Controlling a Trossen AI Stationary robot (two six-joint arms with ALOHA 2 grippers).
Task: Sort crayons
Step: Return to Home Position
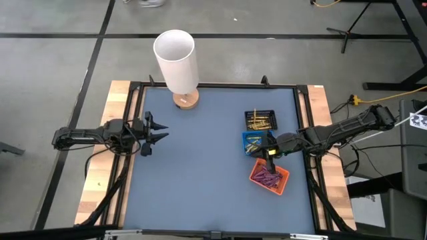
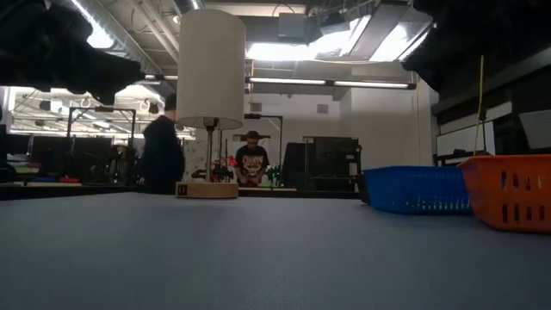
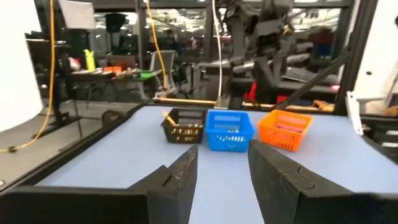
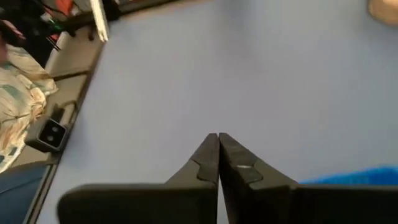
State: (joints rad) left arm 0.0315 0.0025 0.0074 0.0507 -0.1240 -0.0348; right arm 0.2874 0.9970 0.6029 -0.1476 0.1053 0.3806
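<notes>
Blue mat on the table (image 1: 200, 193), bare wood strips down both sides, black frame around it. Three small rectangular mesh-walled trays sit in a loose line on the right half: one black tray (image 1: 260, 121), one blue tray (image 1: 248, 137), one orange tray (image 1: 281, 181). Black and blue are just beside each other; orange sits a little apart and is rotated. Crayons are thin short sticks: a yellow-gold bunch (image 1: 259, 123) in the black tray, a few yellowish ones (image 1: 252, 143) in the blue tray, a purple-magenta pile (image 1: 267, 178) in the orange tray. Too small to count per tray. No loose ones visible on the mat. One lamp (image 1: 177, 60) at the far edge: white cylindrical shade, round wooden base. Two arms. Right gripper (image 1: 271, 162) is over the gap between the blue and orange trays, fingers (image 4: 239, 165) pressed together, nothing between them. Left gripper (image 1: 162, 132) is at the left side of the mat, well apart from the trays, jaws spread with a clear gap and empty. Low view shows two people in the room beyond the table.
</notes>
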